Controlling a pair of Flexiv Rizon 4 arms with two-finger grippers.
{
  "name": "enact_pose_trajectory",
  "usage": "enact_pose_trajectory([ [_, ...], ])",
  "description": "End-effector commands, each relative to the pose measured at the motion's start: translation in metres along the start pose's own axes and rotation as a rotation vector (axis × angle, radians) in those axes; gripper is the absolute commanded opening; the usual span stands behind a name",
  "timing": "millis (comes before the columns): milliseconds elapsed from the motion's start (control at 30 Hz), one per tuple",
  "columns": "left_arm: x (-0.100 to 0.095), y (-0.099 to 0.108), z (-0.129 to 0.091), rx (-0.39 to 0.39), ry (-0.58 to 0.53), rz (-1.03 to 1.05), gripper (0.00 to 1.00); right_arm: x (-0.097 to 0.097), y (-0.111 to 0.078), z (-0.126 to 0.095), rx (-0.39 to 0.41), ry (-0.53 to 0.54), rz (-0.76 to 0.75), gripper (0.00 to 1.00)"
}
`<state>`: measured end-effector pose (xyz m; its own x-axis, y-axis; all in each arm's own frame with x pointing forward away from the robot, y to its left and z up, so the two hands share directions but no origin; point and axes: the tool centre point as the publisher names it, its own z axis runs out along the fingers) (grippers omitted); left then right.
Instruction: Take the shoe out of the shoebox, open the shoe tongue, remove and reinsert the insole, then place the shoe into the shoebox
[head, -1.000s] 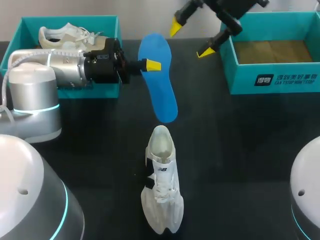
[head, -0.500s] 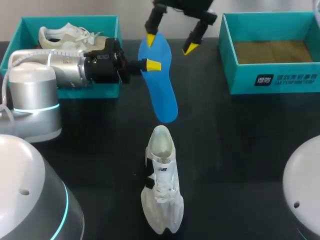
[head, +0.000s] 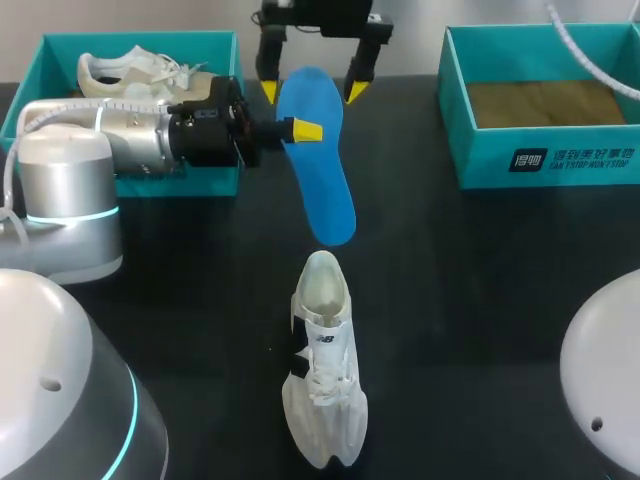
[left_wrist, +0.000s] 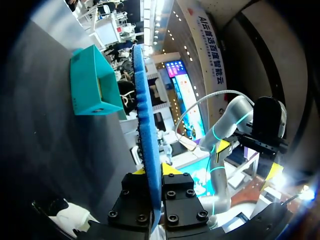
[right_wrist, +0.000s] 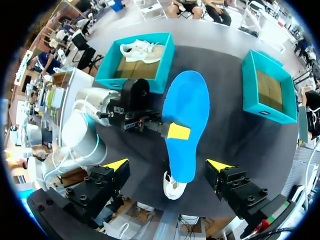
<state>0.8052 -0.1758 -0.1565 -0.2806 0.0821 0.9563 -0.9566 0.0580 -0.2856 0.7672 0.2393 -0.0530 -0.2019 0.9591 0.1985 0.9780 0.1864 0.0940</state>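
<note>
Table (head: 480, 300): dark top with 2 boxes at its far side and 1 shoe near the middle.
Left box (head: 140, 40): teal, with a 2nd shoe (head: 135, 70) lying inside.
Right box (head: 545, 160): teal and open, no shoe in it.
Shoe (head: 322, 370): white, upright on the table, out of the box, heel opening towards the insole.
Insole (head: 322, 160): blue, out of the shoe, held in the air between the 2 boxes.
Left gripper (head: 300, 131): fingers pinching the insole's edge from both faces.
Right gripper (head: 311, 90): fingers spread wide, 1 at each side of the insole's far end, apparently not touching it.
Handover risk: the soft insole may bend or twist if the right gripper closes off-centre, and it would drop if the left gripper lets go too soon.
Reinsertion risk: the light shoe could tip or slide when the insole is pushed in.
</note>
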Motion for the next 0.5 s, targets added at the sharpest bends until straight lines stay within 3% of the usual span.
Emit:
enact_pose_trajectory([
  [33, 0.000, 0.001, 0.000, 0.001, 0.000, 0.000, 0.00, -0.015, -0.011, -0.012, -0.069, 0.125, 0.020, 1.00],
  [167, 0.000, 0.001, 0.000, 0.001, 0.000, 0.000, 0.00, -0.036, -0.013, -0.014, -0.068, 0.318, 0.054, 1.00],
  [500, 0.000, 0.001, 0.000, 0.001, 0.000, 0.000, 0.00, -0.068, -0.013, -0.017, -0.070, 0.659, 0.104, 1.00],
])
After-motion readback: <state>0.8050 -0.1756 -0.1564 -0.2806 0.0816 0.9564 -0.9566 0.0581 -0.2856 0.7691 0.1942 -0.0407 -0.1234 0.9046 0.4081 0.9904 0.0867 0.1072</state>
